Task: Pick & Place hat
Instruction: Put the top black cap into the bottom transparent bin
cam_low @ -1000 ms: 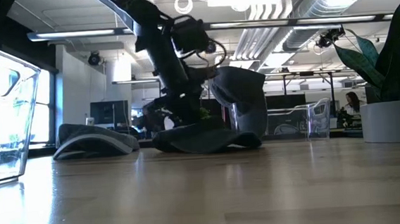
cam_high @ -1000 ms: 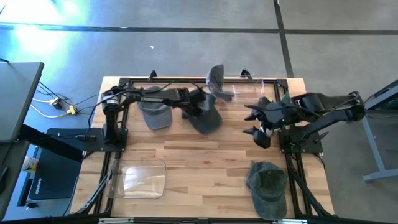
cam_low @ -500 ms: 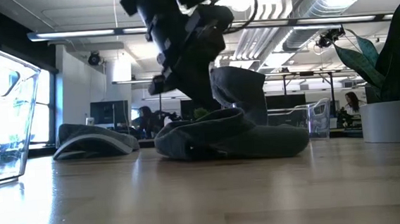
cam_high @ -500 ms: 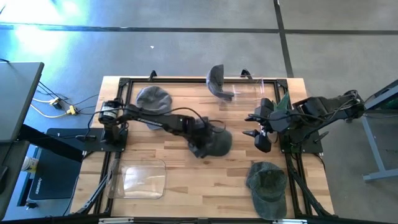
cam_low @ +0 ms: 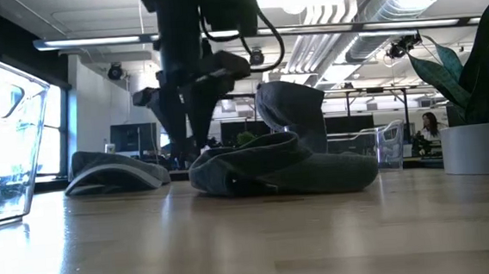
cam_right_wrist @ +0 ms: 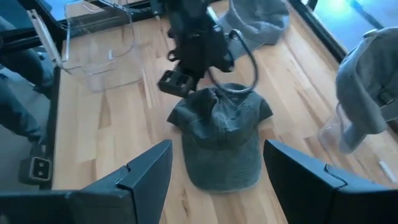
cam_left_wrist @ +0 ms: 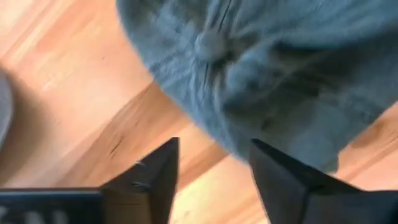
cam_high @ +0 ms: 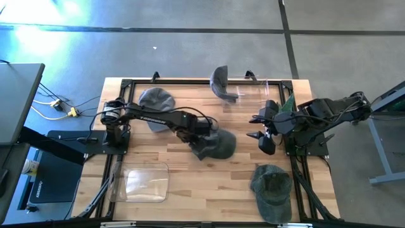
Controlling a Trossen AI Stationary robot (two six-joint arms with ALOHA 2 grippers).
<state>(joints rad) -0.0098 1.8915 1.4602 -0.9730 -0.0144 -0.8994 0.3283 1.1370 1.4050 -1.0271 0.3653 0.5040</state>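
Observation:
A dark grey cap lies crown up on the middle of the table, also seen in the low view and the right wrist view. My left gripper is open and stands just off the cap's left edge; in its wrist view the crown lies right ahead of the fingers. I cannot tell whether a fingertip still touches the cloth. My right gripper hangs open above the table's right side, facing the cap.
A light grey cap lies at the far left. Another grey hat hangs on a clear bin at the far edge. A green cap sits near right, a clear container near left, a potted plant at far right.
My left gripper carried the dark cap from the far middle of the table toward the near side and set it down in the middle. It has since opened by the cap's left edge. The cap stays crumpled where it was put.

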